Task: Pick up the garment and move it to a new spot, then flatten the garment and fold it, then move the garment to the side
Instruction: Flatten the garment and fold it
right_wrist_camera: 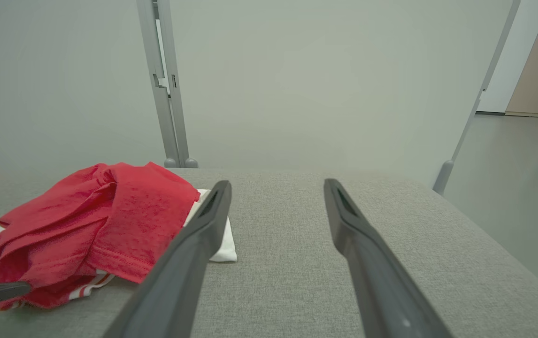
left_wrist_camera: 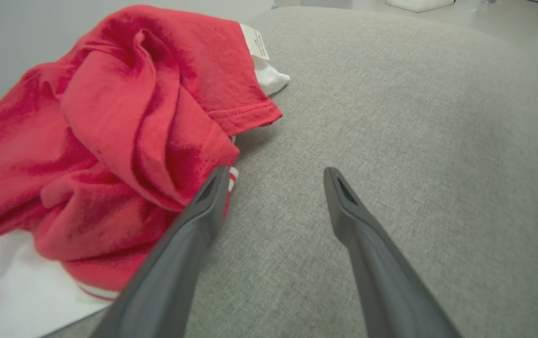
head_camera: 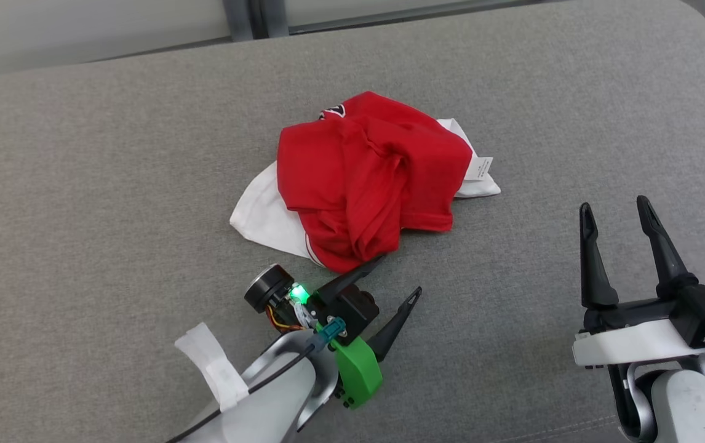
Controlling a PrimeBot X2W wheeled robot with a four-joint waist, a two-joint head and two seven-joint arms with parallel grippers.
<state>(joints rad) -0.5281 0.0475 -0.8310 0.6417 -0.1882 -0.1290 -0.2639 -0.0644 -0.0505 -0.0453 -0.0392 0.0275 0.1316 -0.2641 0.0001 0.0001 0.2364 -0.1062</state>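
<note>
Garment (head_camera: 368,178): red and white knit, crumpled heap
Surface (head_camera: 112,184): grey woven fabric
Left gripper (head_camera: 398,274): dark tapered fingers, wide, at garment's hem
Right gripper (head_camera: 614,206): wide, empty

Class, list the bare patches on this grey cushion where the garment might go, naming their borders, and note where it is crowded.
Widest: the cushion to the robot's left of the red and white garment. Also bare: between garment and right gripper, and the strip beyond the garment. Crowded: the garment's near hem, where one finger of the left gripper reaches it.
</note>
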